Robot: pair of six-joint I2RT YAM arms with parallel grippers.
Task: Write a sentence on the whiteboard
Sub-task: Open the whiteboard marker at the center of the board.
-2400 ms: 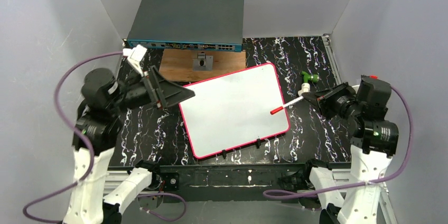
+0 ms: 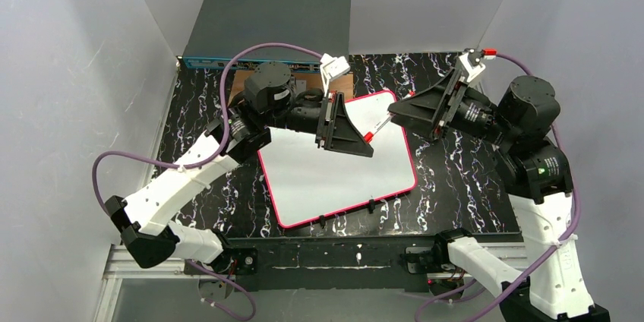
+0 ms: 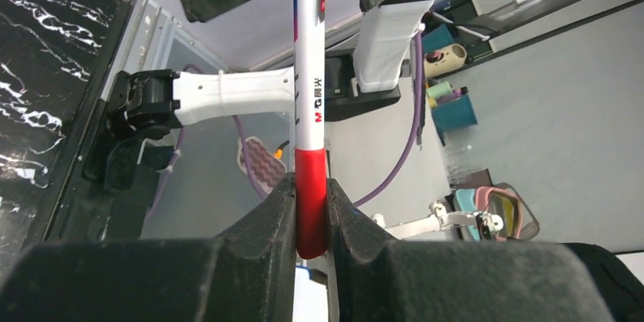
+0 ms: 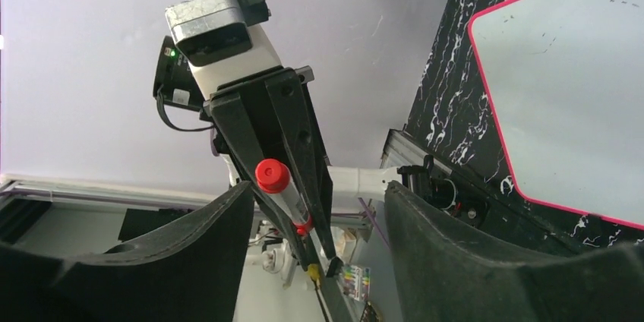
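So at this point my left gripper (image 2: 368, 146) was clenched tight on the marker (image 2: 380, 126), pinching it right on the red bit at one end, and in my left wrist view you could see both pads pressed flat against that red section with the white barrel sticking straight out past my fingertips. My right gripper (image 2: 396, 112) was facing it nose to nose, jaws spread wide and not gripping anything. The other end of the marker, with its round red tip, sat in the gap between my right fingers (image 4: 175, 261), and neither finger touched it as far as I could tell from the right wrist view. Both sets of jaws were up in the air, tips nearly meeting. The whiteboard (image 2: 334, 170) lay flat on the black marbled table (image 2: 456, 178) right underneath my left jaws, with its far right corner below the spot where the two grippers met. It was tilted a bit relative to the table edges, and its pink-red rim showed except where my left arm hid it. From my right jaws it was down and off to one side. Behind my left jaws, at the back of the table, sat the grey box (image 2: 266, 26).
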